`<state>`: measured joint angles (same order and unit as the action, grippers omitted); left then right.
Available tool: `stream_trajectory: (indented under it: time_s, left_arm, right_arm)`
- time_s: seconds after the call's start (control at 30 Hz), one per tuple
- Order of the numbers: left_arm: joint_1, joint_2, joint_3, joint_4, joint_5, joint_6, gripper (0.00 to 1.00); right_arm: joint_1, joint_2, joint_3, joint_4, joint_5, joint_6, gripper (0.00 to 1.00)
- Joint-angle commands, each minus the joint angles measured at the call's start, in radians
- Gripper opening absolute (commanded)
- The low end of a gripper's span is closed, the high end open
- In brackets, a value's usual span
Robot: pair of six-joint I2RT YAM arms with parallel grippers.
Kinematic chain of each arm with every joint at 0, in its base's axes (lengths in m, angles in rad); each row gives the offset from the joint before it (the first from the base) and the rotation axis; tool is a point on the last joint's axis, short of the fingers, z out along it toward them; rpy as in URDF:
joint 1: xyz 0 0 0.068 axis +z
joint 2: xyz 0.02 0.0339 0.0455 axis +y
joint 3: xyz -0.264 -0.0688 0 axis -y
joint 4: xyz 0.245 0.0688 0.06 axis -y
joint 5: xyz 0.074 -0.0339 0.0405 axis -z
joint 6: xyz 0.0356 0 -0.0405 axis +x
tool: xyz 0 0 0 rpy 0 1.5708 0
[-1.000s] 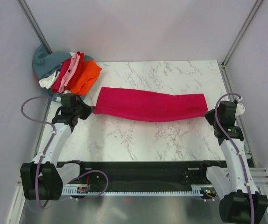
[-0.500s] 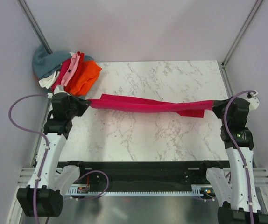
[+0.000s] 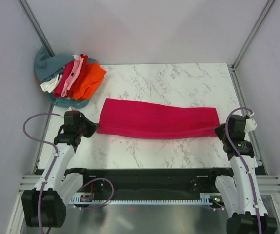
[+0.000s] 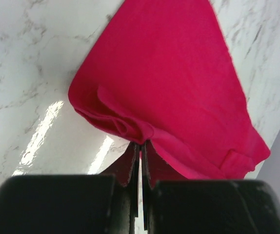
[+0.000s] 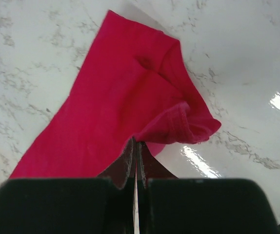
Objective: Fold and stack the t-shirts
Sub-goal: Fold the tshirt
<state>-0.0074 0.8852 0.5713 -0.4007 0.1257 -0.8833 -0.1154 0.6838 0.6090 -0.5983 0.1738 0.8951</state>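
Note:
The crimson-magenta t-shirt (image 3: 157, 119) lies folded into a long band across the marble table (image 3: 179, 78). My left gripper (image 3: 95, 128) is shut on its left end; the left wrist view shows the jaws (image 4: 141, 146) pinching a bunched fold of the shirt (image 4: 179, 73). My right gripper (image 3: 218, 130) is shut on its right end; the right wrist view shows the jaws (image 5: 136, 144) pinching the stitched hem of the shirt (image 5: 120, 97). Both ends are held up, above the table surface.
A heap of other t-shirts (image 3: 71, 75) lies at the table's back left corner, orange (image 3: 91, 80), red, pink, white and teal-grey (image 3: 47, 63). Grey walls stand close on the left, right and back. The black base rail (image 3: 145, 178) runs along the near edge.
Both grippers lifted the shirt and pulled it taut above the table, then lowered it. It now shows as a wider band, slightly nearer me. Both arms came back down.

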Motion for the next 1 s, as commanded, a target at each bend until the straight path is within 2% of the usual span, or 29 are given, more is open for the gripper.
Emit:
stream_trajectory:
  time_s: [0.0,0.17,0.27,0.37,0.4,0.47,0.5,0.6,0.67,0.77,0.9,0.97]
  left_arm:
    - [0.006,0.026,-0.062,0.105,0.025,0.020,0.02]
    - [0.006,0.164,-0.051,0.229,0.043,-0.006,0.02]
    - [0.006,0.303,0.053,0.278,0.038,-0.022,0.02]
    - [0.006,0.440,0.244,0.272,0.045,-0.036,0.02]
    - [0.041,0.467,0.369,0.258,0.057,-0.042,0.02]
    - [0.066,0.532,0.503,0.205,0.123,-0.069,0.02]
    - [0.087,0.544,0.630,0.194,0.146,-0.077,0.02]
    - [0.109,0.552,0.842,0.137,0.158,-0.083,0.02]
    - [0.119,0.535,0.897,0.096,0.181,-0.074,0.02]
    - [0.126,0.482,0.839,0.085,0.181,-0.043,0.02]
    - [0.126,0.380,0.542,0.111,0.141,-0.013,0.02]
    - [0.123,0.336,0.448,0.117,0.138,0.020,0.02]
  right_arm:
    - [-0.004,-0.006,-0.073,0.052,0.035,0.031,0.00]
    - [-0.004,0.101,-0.130,0.213,0.023,0.057,0.00]
    - [-0.004,0.241,-0.066,0.324,0.018,0.085,0.00]
    - [-0.004,0.420,0.130,0.367,-0.002,0.094,0.00]
    - [-0.004,0.512,0.279,0.364,-0.029,0.091,0.00]
    - [-0.007,0.622,0.464,0.333,-0.109,0.051,0.00]
    - [-0.007,0.646,0.647,0.289,-0.118,0.044,0.00]
    - [-0.015,0.671,0.893,0.278,-0.134,0.008,0.00]
    - [-0.026,0.662,0.939,0.276,-0.152,-0.001,0.00]
    - [-0.027,0.591,0.846,0.275,-0.172,-0.004,0.00]
    - [-0.027,0.432,0.484,0.284,-0.140,0.001,0.00]
    - [-0.029,0.389,0.370,0.292,-0.135,-0.007,0.00]
